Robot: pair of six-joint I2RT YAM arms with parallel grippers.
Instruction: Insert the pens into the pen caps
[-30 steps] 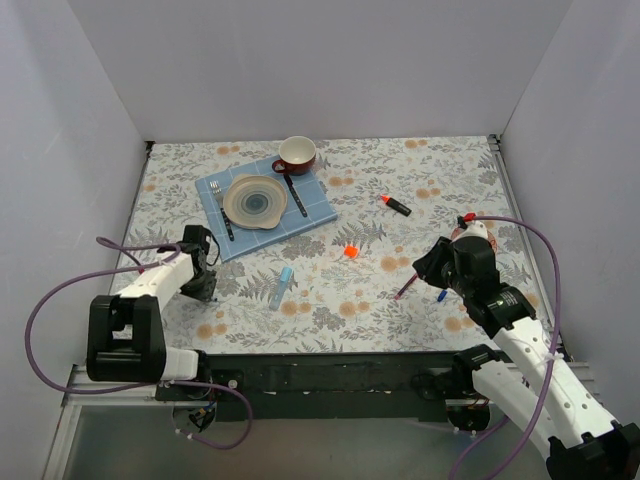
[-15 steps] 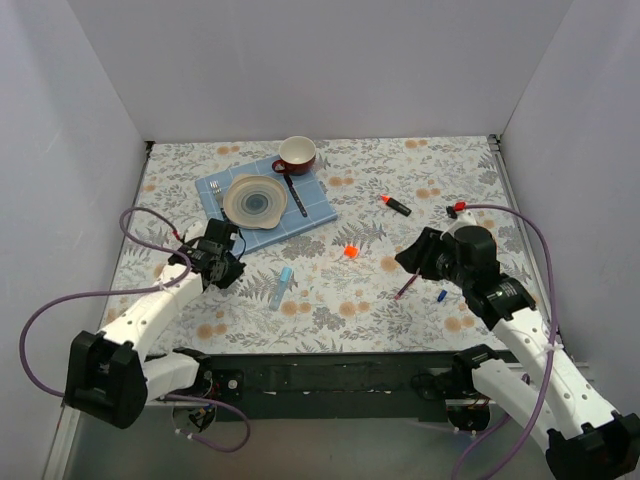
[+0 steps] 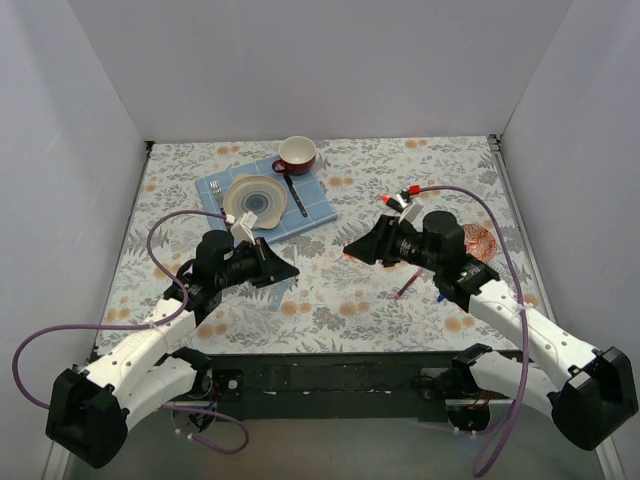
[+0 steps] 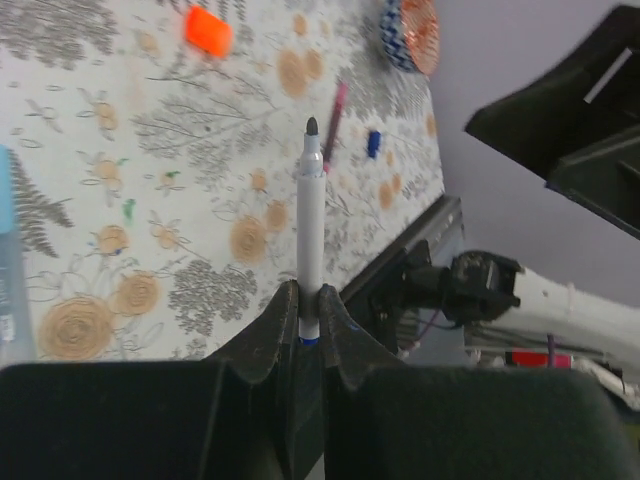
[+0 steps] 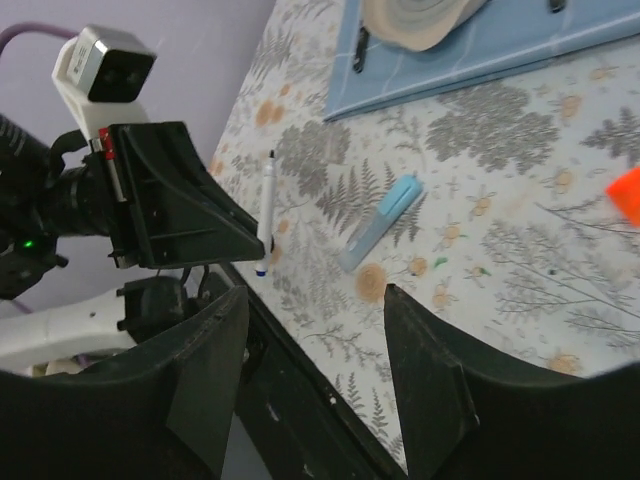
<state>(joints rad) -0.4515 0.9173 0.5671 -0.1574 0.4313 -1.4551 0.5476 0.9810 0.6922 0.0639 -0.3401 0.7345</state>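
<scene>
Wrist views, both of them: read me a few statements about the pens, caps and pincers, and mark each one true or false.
1. The left pincer grips the white-and-blue pen. True.
2. The right pincer holds the orange cap. False: it is open and empty, and that cap lies on the table.
3. The light-blue marker lies on the table. True.
4. The maroon pen stands in the cup. False: it lies on the table, near the dark blue cap.
</scene>
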